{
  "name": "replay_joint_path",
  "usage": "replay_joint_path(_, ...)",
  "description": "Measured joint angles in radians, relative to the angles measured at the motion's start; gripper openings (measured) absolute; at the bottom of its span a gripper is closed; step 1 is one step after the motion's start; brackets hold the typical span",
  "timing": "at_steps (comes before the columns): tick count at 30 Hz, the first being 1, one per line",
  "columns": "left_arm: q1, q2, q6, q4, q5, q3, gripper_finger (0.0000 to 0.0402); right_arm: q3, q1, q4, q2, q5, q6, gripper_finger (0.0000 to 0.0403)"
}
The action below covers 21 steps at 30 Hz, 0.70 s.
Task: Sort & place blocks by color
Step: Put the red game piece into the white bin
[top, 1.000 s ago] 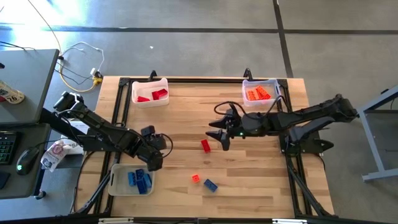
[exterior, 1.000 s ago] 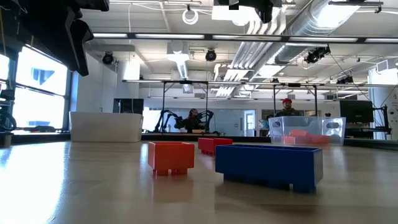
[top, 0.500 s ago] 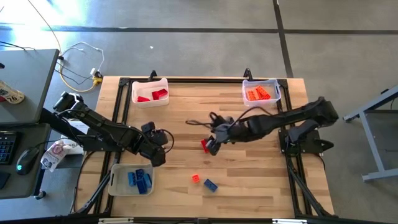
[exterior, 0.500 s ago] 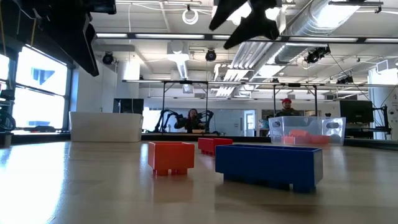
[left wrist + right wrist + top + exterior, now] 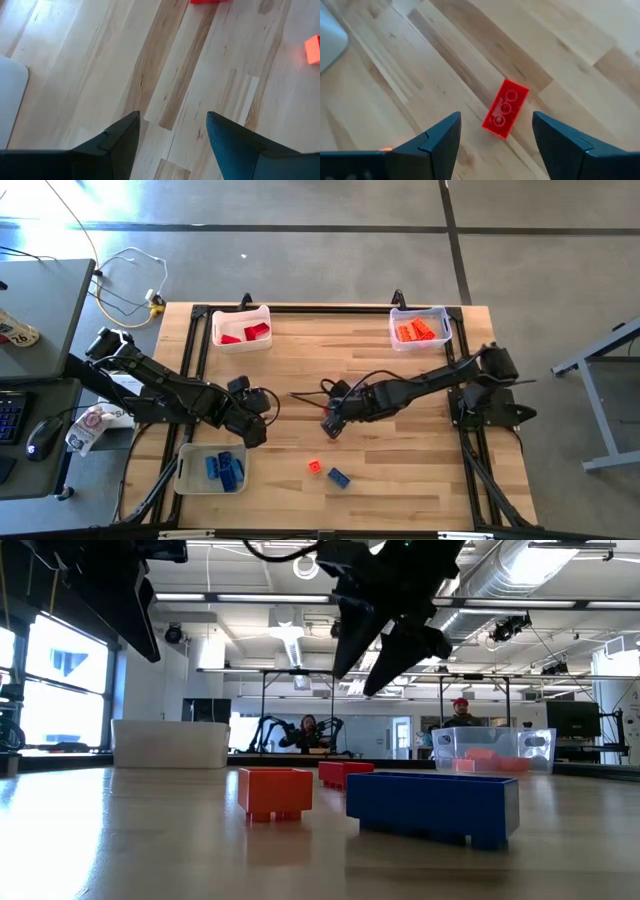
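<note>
Above the tabletop (image 5: 300, 370), the left pincer (image 5: 255, 415) waits open at frame left. The right pincer (image 5: 495, 137), open, hovers over the red block (image 5: 505, 107) at centre; closing off-centre on the angled block could spin it away.

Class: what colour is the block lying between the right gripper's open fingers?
Red block; the right wrist view shows it best.

The light is bright and even and comes from ceiling lamps (image 5: 250, 597) and from a big window (image 5: 60, 690) at the side of the room. On the wooden table (image 5: 300, 370) the shadows are soft and short. In the low view, the near arms are dark silhouettes against the light, and the closest table surface is slightly out of focus.
</note>
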Motion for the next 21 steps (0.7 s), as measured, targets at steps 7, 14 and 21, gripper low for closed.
replay_joint_path(7,0.000,0.000,0.000,0.001,-0.002,0.000,0.0214,0.000,0.012,0.009,0.059,0.028,0.046,0.0231)
replay_joint_path(14,0.000,0.000,0.000,0.002,-0.003,0.000,0.0214,0.000,0.013,0.015,0.108,0.063,0.111,0.0231)
replay_joint_path(21,0.000,0.000,0.000,0.004,-0.009,0.000,0.0214,0.000,0.013,0.032,0.152,0.064,0.133,0.0231)
